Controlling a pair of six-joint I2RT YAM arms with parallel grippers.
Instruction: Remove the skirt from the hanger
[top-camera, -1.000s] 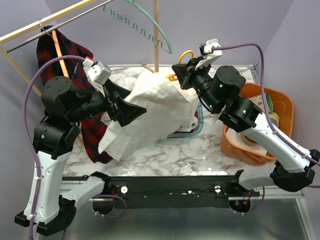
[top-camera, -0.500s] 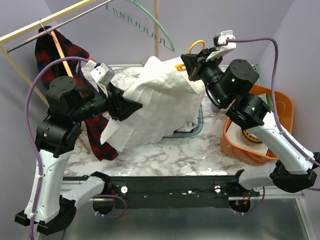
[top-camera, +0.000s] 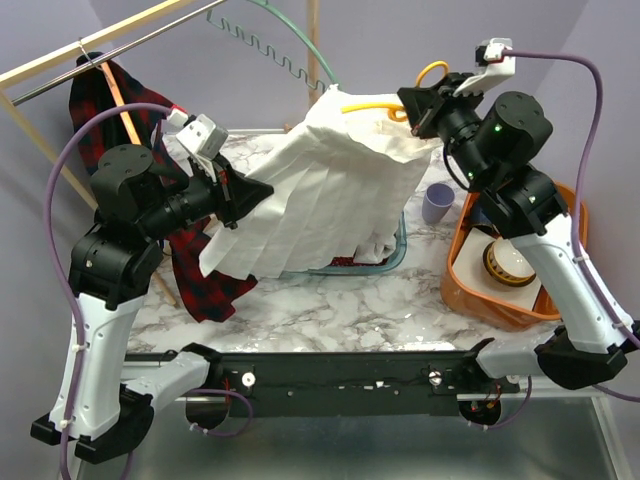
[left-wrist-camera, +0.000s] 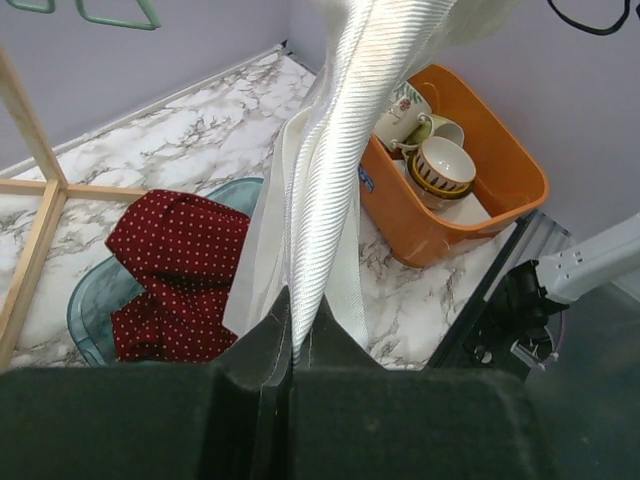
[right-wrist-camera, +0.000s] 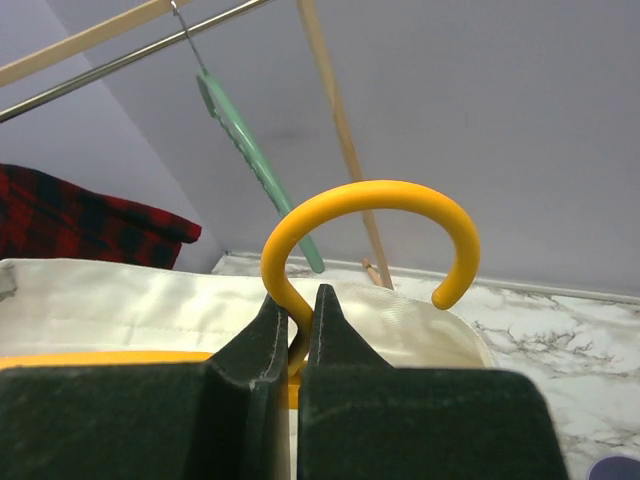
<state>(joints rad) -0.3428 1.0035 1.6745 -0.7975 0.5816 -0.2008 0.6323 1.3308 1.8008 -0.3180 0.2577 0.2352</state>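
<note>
A white pleated skirt (top-camera: 330, 195) hangs spread in the air from a yellow hanger (top-camera: 375, 104). My right gripper (top-camera: 418, 105) is shut on the neck of the yellow hanger (right-wrist-camera: 365, 215), just below its hook, holding it up at the back right. My left gripper (top-camera: 245, 195) is shut on the skirt's left side, and in the left wrist view the white skirt (left-wrist-camera: 335, 150) rises straight out from between the closed jaws of the left gripper (left-wrist-camera: 290, 335). In the right wrist view the skirt's waistband (right-wrist-camera: 150, 310) runs along the hanger bar behind the right gripper (right-wrist-camera: 298, 325).
A clear tray (top-camera: 395, 255) with a red dotted cloth (left-wrist-camera: 180, 265) lies under the skirt. An orange bin (top-camera: 560, 215) with cups stands at the right, a purple cup (top-camera: 436, 203) beside it. A wooden rack (top-camera: 90, 45) carries a plaid garment (top-camera: 100, 100) and a green hanger (top-camera: 290, 55).
My left gripper has closed on the skirt's side. The right gripper has lifted the hanger up and to the right, stretching the skirt out and uncovering the purple cup.
</note>
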